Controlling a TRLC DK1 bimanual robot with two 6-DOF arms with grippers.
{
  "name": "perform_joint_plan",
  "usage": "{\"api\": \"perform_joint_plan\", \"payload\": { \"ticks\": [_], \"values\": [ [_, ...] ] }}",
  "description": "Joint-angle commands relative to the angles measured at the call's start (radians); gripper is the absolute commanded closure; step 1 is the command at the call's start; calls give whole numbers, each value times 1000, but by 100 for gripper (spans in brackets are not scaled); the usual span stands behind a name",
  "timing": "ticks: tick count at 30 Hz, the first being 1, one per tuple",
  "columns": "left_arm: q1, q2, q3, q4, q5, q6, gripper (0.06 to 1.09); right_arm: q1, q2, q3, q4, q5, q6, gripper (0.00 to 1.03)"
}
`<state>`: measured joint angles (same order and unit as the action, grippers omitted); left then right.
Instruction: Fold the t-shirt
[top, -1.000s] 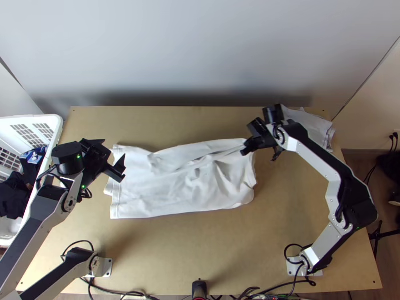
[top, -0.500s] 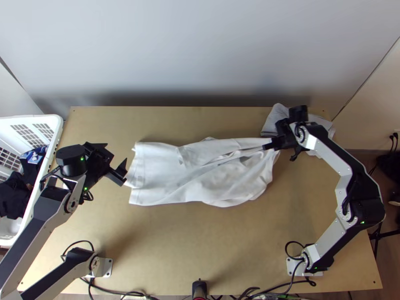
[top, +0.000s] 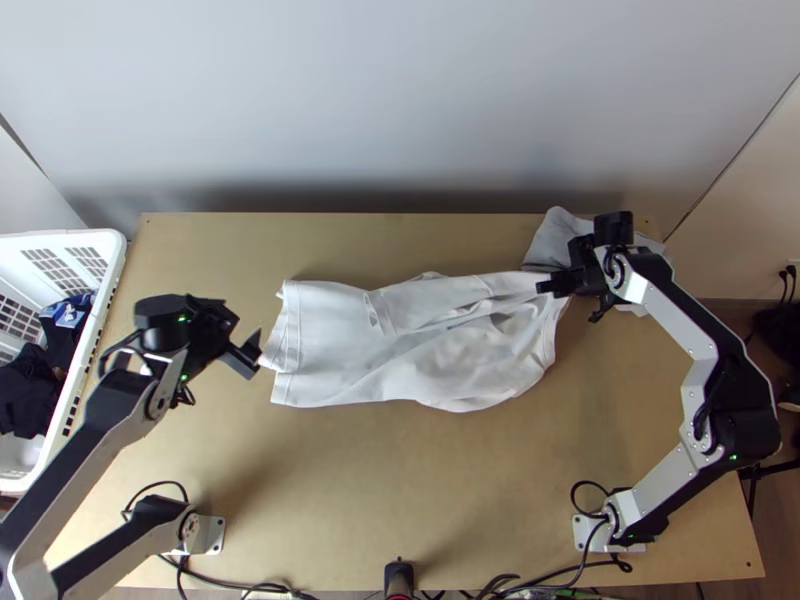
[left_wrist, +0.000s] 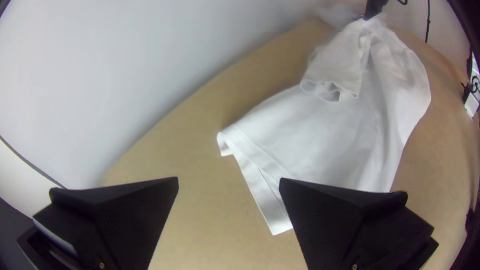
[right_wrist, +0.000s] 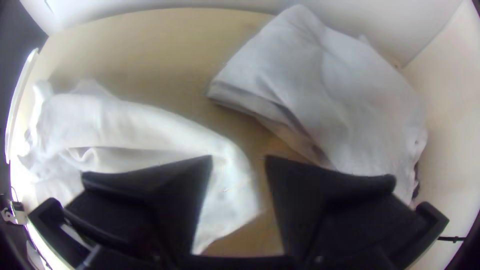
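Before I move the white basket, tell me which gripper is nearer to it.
Left. The left gripper is between the basket and the near end of the shirt; the right gripper is much farther off, at the shirt's opposite end.

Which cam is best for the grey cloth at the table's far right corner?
Right wrist view: the grey cloth is large there, with its folded edge visible. Top view gives its place, but the right gripper covers part. Left wrist view: just a pale blur beyond the t-shirt, probably it.
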<state>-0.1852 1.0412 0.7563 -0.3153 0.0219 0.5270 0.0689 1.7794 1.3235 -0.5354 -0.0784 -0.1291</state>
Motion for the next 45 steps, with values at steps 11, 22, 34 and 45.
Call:
{"api": "perform_joint_plan", "payload": {
  "ticks": [11, 22, 34, 45],
  "values": [
    [-46, 289, 113, -194, 280, -239, 10, 45, -221, 0, 2, -3, -7, 4],
    [9, 433, 213, -88, 233, -203, 10, 85, -327, -78, 2, -4, -37, 4],
    [178, 741, 655, -119, 227, -153, 10, 120, -413, -191, 2, -4, -32, 4],
    [136, 841, 724, -165, 230, -194, 10, 124, -448, -244, 2, -4, -24, 4]
  ]
}}
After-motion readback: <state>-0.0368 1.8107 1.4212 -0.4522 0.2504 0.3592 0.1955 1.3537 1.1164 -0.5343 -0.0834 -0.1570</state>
